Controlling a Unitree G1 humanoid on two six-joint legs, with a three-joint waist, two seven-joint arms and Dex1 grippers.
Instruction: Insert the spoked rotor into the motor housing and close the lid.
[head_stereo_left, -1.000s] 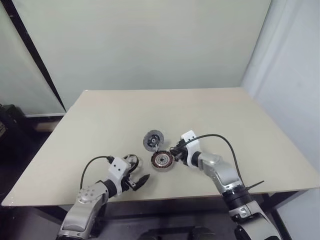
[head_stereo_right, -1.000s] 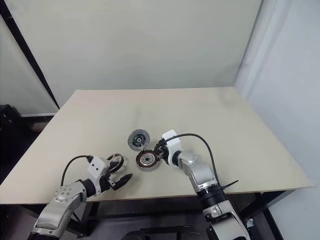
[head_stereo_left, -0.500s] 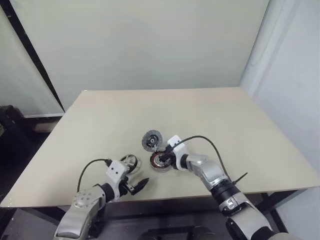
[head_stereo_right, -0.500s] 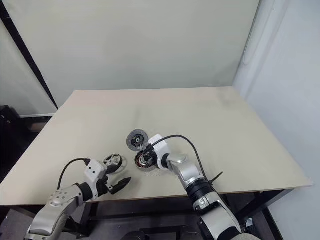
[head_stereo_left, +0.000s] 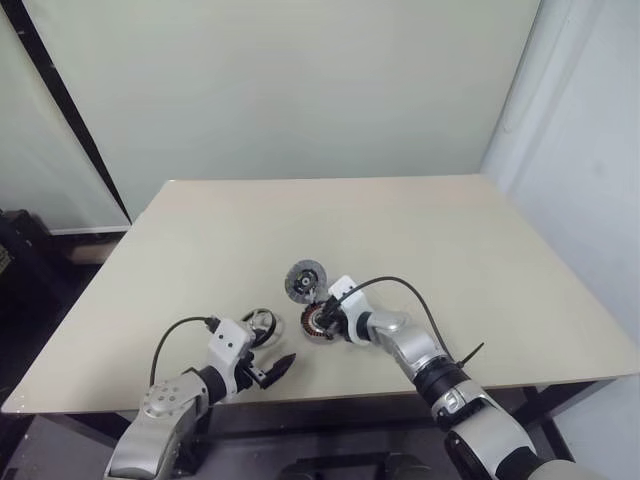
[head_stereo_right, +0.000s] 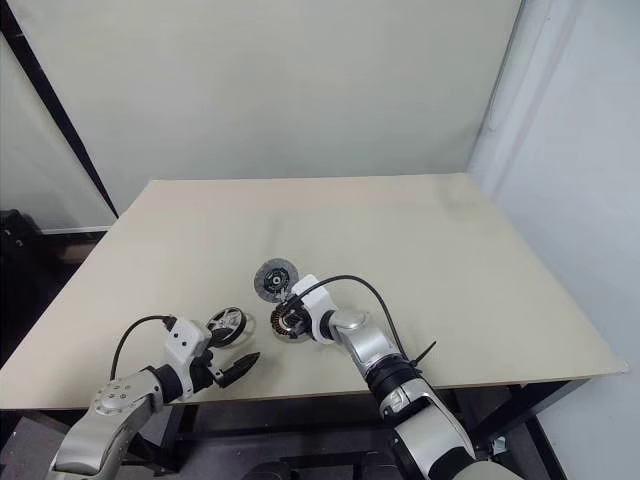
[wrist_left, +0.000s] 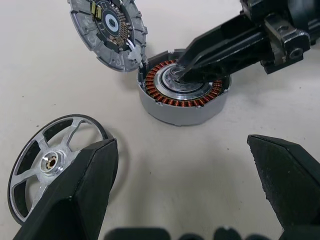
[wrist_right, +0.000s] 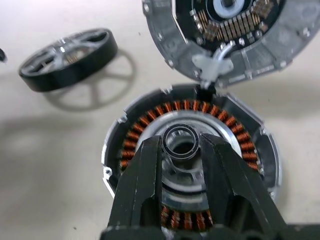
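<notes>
Toward the lower left of the left eye view, the left gripper hovers just above the beige table with its two black fingers spread wide, holding nothing. Just beside it, slightly up and right, the spoked rotor lies flat on the table, untouched. At lower centre sits the motor housing, a short silver cylinder with copper windings, and its round lid lies open just above it in the frame, joined at the housing's rim. The right gripper reaches in from the right, its fingers nearly together and pinching a small thin ring at the housing's pale centre. This looks like preparation of the housing, with the rotor not yet inserted. Next, the ring likely needs seating or clearing, then one gripper must lift the rotor, lower it level over the windings, and swing the lid down
</notes>
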